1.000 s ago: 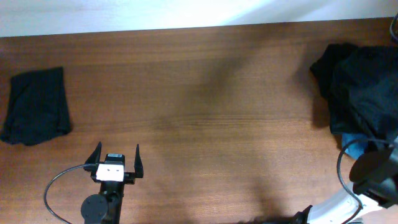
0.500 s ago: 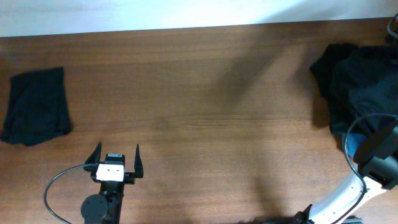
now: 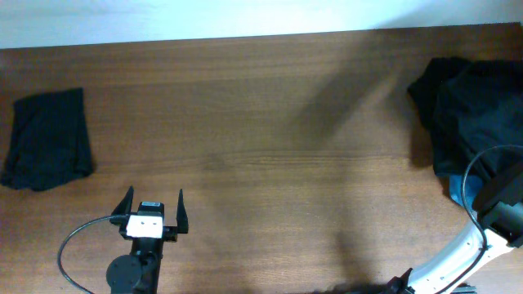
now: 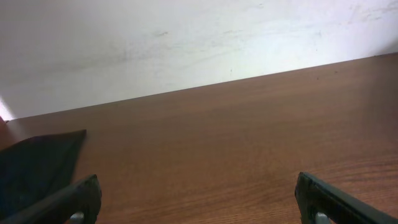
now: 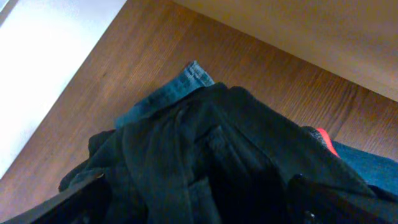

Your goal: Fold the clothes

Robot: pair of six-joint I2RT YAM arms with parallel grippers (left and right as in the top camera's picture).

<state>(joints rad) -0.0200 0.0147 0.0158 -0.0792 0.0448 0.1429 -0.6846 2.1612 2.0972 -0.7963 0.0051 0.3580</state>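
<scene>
A heap of black clothes [image 3: 474, 110] lies at the table's right edge, with a blue piece [image 3: 454, 188] peeking out at its near side. In the right wrist view the black fabric [image 5: 205, 149] fills the lower middle of the frame, with blue denim [image 5: 177, 90] behind it. My right gripper [image 5: 202, 208] hangs low over this heap, open, its fingers wide apart on either side of a black fold. In the overhead view its fingertips are out of frame past the right edge. A folded black garment [image 3: 47, 139] rests far left. My left gripper [image 3: 152, 204] stands open over bare wood, holding nothing.
The brown wooden table [image 3: 270, 122] ends at a pale wall at the back. A red bit [image 5: 323, 140] shows among the heap. In the left wrist view the folded black garment [image 4: 34, 165] lies at the left, ahead of the open left gripper [image 4: 199, 211]. A cable loops beside each arm.
The right arm has shifted right and farther over the heap, covering more of the blue piece. The left arm and both piles have stayed put.
</scene>
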